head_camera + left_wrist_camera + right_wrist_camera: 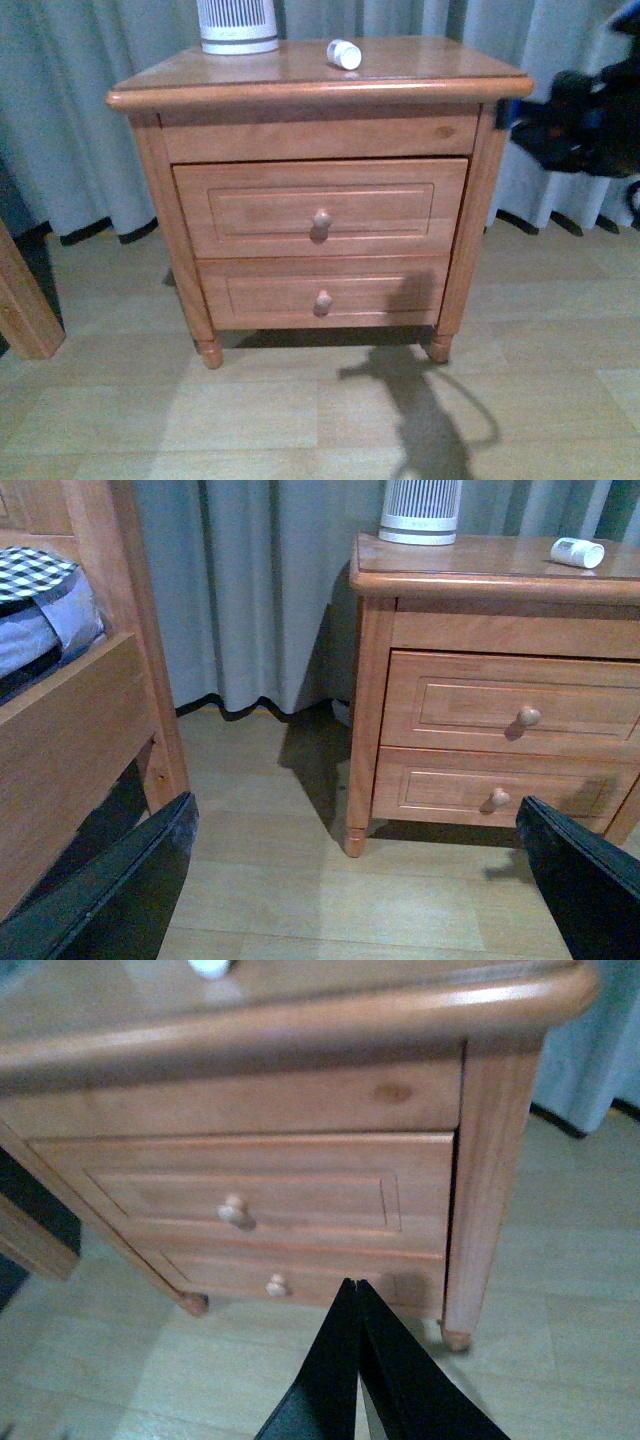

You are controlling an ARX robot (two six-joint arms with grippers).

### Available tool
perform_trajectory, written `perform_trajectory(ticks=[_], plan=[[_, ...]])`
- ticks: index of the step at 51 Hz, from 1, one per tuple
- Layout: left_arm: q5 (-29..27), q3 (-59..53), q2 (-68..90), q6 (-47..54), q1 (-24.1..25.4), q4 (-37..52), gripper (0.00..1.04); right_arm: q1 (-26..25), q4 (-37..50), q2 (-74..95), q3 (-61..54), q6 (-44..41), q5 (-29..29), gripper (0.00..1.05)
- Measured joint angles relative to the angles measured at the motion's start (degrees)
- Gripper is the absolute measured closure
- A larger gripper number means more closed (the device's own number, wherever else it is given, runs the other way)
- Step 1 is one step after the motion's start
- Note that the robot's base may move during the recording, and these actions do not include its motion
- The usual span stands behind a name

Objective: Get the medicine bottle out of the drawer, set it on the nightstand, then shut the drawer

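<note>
The nightstand [420,82] serves as the bench, its glossy orange-brown top bearing two things. The medicine bottle [344,54] lies on its side near the middle of the top, cap toward the front. A white ribbed appliance [237,27] stands upright well apart from the bottle, toward the back corner by the curtain.

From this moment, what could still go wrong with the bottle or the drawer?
1. The medicine bottle lies on its side on the glossy nightstand top; a bump could roll it off.
2. The upper drawer looks nearly flush, but maybe not fully shut.
3. The right gripper, fingers together, is near the cabinet's front corner and could knock it when moving.
</note>
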Motion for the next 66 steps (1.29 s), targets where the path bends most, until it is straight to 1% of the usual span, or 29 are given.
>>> perform_trajectory(ticks=[6,12,13,15,18,28,43,55,66], plan=[[0.0,0.0,0.0,0.0,0.0,0.0,0.06,-2.8,-4.2,-12.8,-5.0,1.6,-1.9,1.01],[0.0,0.0,0.0,0.0,0.0,0.0,0.06,-5.6,-11.1,-27.6,-10.2,1.7,-4.0,1.01],[0.0,0.0,0.0,0.0,0.0,0.0,0.06,-6.0,-11.1,-29.4,-11.1,0.9,-3.0,1.01],[0.0,0.0,0.0,0.0,0.0,0.0,0.06,-6.4,-7.5,-36.3,-15.9,-3.6,3.4,1.01],[0.0,0.0,0.0,0.0,0.0,0.0,0.06,-6.8,-4.9,-41.5,-20.5,-7.4,6.0,1.01],[0.0,0.0,0.0,0.0,0.0,0.0,0.06,-6.8,-3.0,-46.0,-29.9,-10.2,6.1,1.01],[0.0,0.0,0.0,0.0,0.0,0.0,0.06,-6.8,-2.4,-53.7,-37.2,-11.0,6.1,1.01],[0.0,0.0,0.0,0.0,0.0,0.0,0.06,-6.8,-5.0,-60.2,-41.2,-11.0,6.0,1.01],[0.0,0.0,0.0,0.0,0.0,0.0,0.06,-6.8,-9.6,-67.6,-43.8,-11.0,6.0,1.01]])
